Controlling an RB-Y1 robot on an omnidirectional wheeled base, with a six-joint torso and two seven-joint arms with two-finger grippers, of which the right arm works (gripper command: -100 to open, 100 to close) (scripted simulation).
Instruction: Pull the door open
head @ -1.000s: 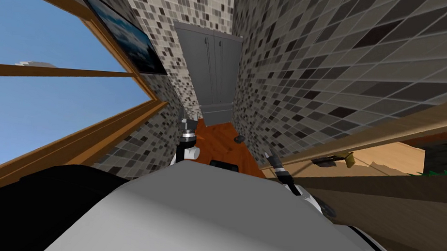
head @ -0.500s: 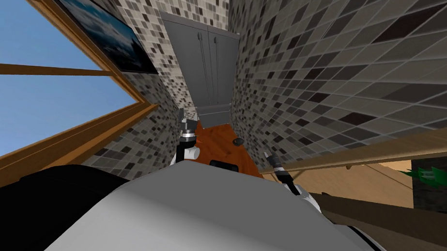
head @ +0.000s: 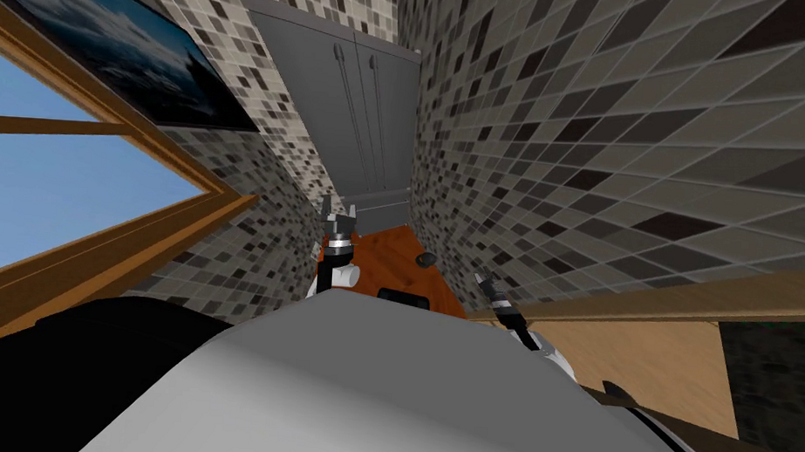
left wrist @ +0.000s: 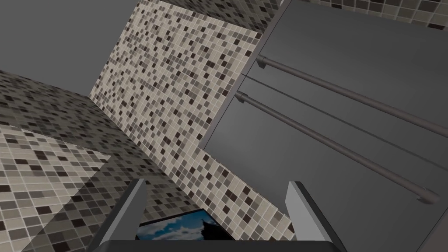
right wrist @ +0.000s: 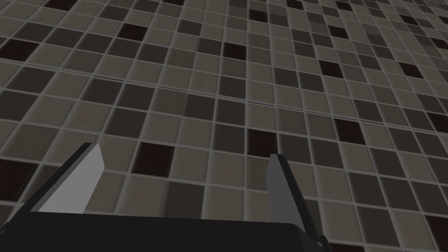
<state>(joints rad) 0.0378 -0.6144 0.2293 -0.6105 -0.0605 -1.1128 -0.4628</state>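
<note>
Walls: grey and beige mosaic-tiled walls (head: 617,118) closed in a narrow passage on both sides.
Window: a large wooden-framed window (head: 44,197) with blue sky behind it sat in the wall on my left.
Door: a flat grey double door (head: 355,120) stood shut at the far end of the passage, straight ahead, its two leaves meeting at a thin seam; the left wrist view showed it (left wrist: 350,131) beyond the tool, not touched.
Picture: a dark-framed picture of sky and cloud (head: 115,44) hung on the left wall between window and door; it also showed low between the left fingers (left wrist: 175,227).
Floor: an orange-brown wooden floor (head: 390,253) ran from me to the foot of the door.
Handles: two long thin grey bar handles (left wrist: 332,144) lay side by side, one on each leaf, either side of the seam.
Left tool: the left tool (head: 340,208) was raised ahead of me and pointed at the door, blades spread wide (left wrist: 217,183), holding nothing.
Right tool: the right tool (head: 479,279) sat lower on my right, facing the tiled wall, blades likewise apart (right wrist: 183,152) and empty.
Small thing: a small dark rounded object (head: 426,259) lay on the floor near the right wall; I could not tell what it was.
</note>
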